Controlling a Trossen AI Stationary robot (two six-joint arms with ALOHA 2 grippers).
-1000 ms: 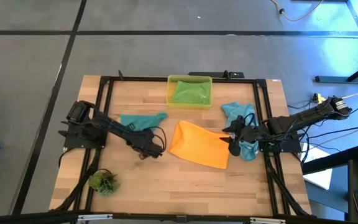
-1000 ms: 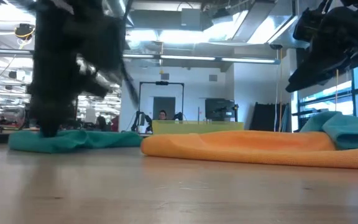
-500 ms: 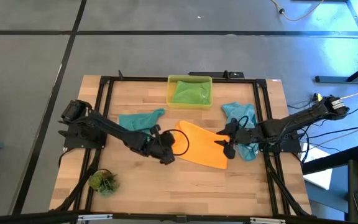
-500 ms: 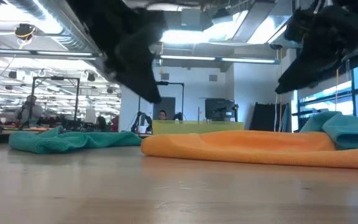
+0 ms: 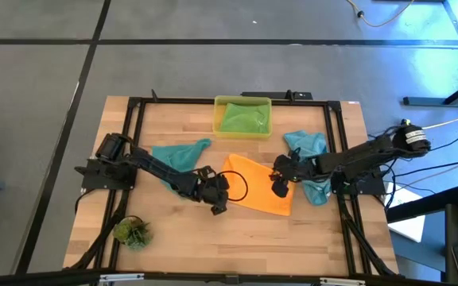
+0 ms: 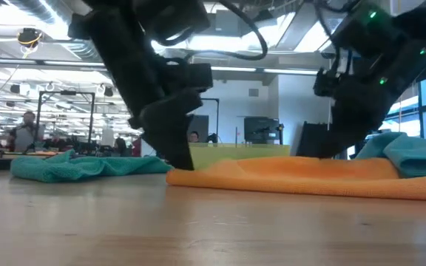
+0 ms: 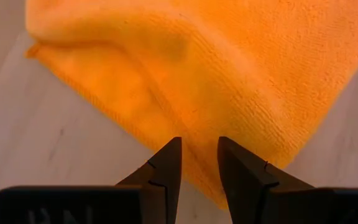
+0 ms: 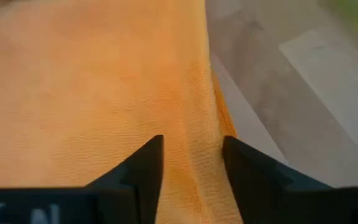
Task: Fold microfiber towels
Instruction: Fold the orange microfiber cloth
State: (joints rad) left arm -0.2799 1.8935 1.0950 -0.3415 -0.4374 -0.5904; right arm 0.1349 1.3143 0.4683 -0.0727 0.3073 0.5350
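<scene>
Orange towel (image 5: pixel 259 189) lies diag. (flat)

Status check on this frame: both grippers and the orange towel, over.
Left gripper open at orange towel's near-left edge. Right gripper open over its right edge. Towel flat, not gripped. Nothing in the way.

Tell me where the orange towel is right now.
In the high view the orange towel lies mid-table, just in front of the yellow bin, between the left gripper and the right gripper.
</scene>
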